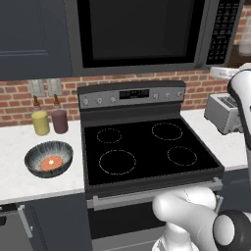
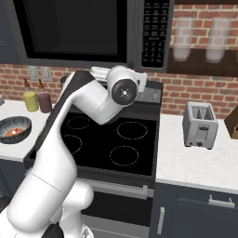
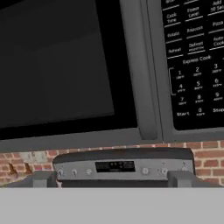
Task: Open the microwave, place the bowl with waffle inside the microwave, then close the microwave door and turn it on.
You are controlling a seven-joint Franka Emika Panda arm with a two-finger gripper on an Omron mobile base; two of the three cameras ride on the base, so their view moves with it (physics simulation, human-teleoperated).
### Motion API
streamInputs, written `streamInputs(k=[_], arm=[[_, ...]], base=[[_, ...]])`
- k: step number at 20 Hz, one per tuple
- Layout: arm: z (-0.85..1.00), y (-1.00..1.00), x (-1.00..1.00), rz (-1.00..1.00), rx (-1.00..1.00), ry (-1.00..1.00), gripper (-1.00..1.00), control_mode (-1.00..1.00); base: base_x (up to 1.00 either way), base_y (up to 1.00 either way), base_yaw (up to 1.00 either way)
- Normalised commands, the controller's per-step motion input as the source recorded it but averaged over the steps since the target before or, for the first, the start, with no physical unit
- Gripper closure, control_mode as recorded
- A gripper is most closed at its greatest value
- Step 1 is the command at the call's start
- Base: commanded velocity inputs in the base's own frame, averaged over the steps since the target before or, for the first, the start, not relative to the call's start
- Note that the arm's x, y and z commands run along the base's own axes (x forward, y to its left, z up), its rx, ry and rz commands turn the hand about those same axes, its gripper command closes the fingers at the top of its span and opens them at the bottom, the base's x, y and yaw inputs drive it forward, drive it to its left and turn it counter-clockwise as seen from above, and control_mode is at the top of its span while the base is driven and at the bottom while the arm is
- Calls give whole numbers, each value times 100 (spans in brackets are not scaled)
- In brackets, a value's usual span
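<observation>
The microwave (image 1: pixel 142 68) hangs above the stove with its door (image 1: pixel 137 29) shut, black window on the left and button panel (image 1: pixel 223 29) on the right. On the left counter rests the blue-grey streaked bowl (image 1: pixel 37 157) holding the orange waffle (image 1: pixel 51 163); the right base view shows the bowl (image 2: pixel 14 124) at its left edge. My gripper (image 3: pixel 113 180) is open and empty, raised in front of the door's lower right corner. In the hand view its fingertips (image 3: pixel 43 178) stand wide apart below the door's grey handle strip (image 3: pixel 142 65) and keypad (image 3: pixel 192 65).
A black stove (image 1: pixel 147 147) with a knob panel sits under the microwave. Yellow jar (image 1: pixel 40 122) and maroon jar (image 1: pixel 59 120) stand behind the bowl. A toaster (image 2: pixel 200 123) is on the right counter, glass jars (image 2: pixel 182 39) on a shelf above it.
</observation>
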Motion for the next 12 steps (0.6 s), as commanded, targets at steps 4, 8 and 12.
streamInputs(k=[4, 8, 12], arm=[[49, -24, 10, -14, 0, -12, -100, -100], [-4, -32, 3, -12, 0, -12, -100, -100], [-3, 2, 25, -1, 2, -18, -100, -100]], base=[[0, 0, 0], [0, 0, 0], [0, 0, 0]])
